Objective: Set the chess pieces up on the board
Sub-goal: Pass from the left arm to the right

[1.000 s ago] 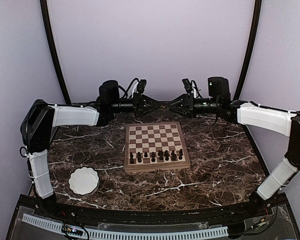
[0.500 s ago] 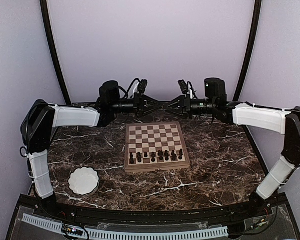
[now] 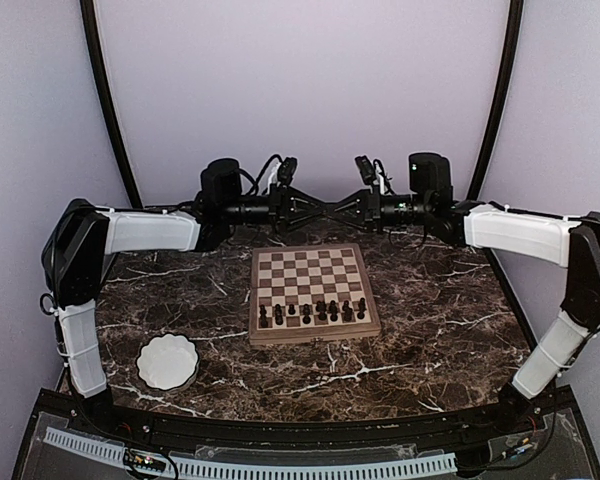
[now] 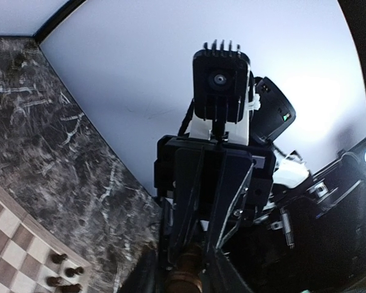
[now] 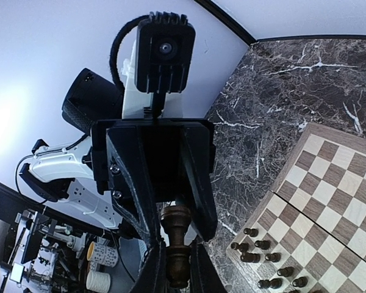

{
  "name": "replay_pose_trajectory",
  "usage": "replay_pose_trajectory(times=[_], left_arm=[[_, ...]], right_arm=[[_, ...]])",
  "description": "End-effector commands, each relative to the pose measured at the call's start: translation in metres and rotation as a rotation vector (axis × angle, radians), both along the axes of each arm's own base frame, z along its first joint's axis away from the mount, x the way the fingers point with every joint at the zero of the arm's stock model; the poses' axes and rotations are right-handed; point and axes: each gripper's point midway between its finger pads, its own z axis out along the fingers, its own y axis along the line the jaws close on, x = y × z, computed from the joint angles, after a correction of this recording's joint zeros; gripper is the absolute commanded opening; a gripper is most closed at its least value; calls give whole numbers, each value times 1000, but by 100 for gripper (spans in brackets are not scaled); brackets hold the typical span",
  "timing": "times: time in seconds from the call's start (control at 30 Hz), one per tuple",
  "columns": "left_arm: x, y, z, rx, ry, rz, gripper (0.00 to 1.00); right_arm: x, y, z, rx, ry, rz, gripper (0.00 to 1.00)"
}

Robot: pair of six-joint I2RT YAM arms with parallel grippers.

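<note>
A dark brown turned wooden chess piece (image 5: 177, 259) is clenched in the right gripper (image 5: 177, 247), its base between the fingers of the left gripper (image 4: 186, 271); whether these are released cannot be told. Below the 2 jaws are seen a tan-and-brown checked wooden chessboard (image 3: 314, 331) carrying tiny dark chessmen (image 3: 320, 311), a white-veined brown marble table (image 3: 430, 320) and a lilac wall (image 3: 300, 90).
</note>
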Motion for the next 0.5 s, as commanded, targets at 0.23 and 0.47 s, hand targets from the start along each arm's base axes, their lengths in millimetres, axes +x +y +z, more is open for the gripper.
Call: replay_pose_trajectory(times=[0.23, 0.47], left_arm=[[25, 59, -7, 276, -62, 312, 52], [18, 147, -41, 595, -110, 592, 55]], right_arm=[[5, 6, 4, -284, -128, -52, 10], [-21, 40, -30, -592, -197, 36, 9]])
